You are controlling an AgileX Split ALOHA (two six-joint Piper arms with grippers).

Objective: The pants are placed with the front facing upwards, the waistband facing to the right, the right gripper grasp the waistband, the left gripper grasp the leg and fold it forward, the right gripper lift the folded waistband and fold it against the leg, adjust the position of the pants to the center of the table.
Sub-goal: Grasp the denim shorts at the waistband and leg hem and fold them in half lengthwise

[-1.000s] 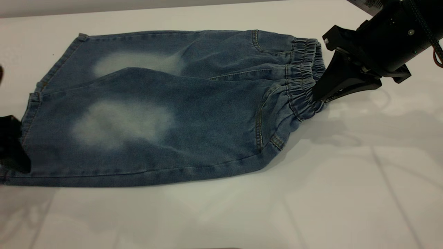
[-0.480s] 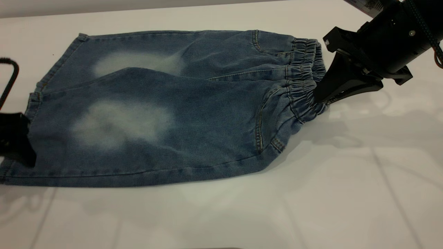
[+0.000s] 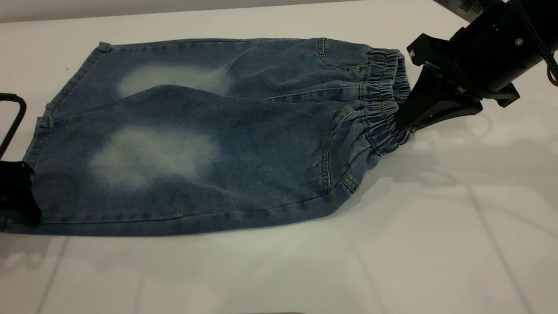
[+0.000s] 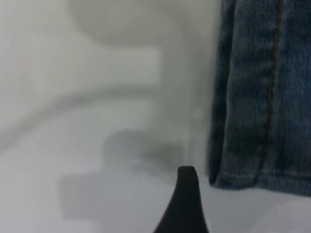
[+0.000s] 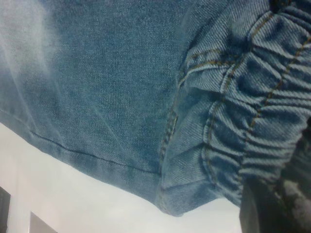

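The blue denim pants (image 3: 244,131) lie on the white table (image 3: 392,244), front up, with the waistband's near part held up off it. Their gathered waistband (image 3: 383,100) points right. My right gripper (image 3: 399,124) is shut on the waistband's near part, which fills the right wrist view as puckered denim (image 5: 248,111) beside a dark finger (image 5: 272,208). The leg (image 3: 152,157) with the large rounded pale patch lies nearest the front. My left gripper (image 3: 17,196) is at the exterior view's left edge, by that leg's hem (image 3: 32,165). In the left wrist view one black fingertip (image 4: 187,194) stands just off the hem corner (image 4: 243,174), open and holding nothing.
A thin black cable (image 3: 15,117) loops above the left gripper. The second leg (image 3: 174,78), with a narrower pale patch, lies behind the first. Bare white table spreads in front of the pants and to their right.
The left gripper has shifted along the hem at the left edge, ending lower, near the front corner, and its cable has come into view. The right gripper and pants have barely moved.
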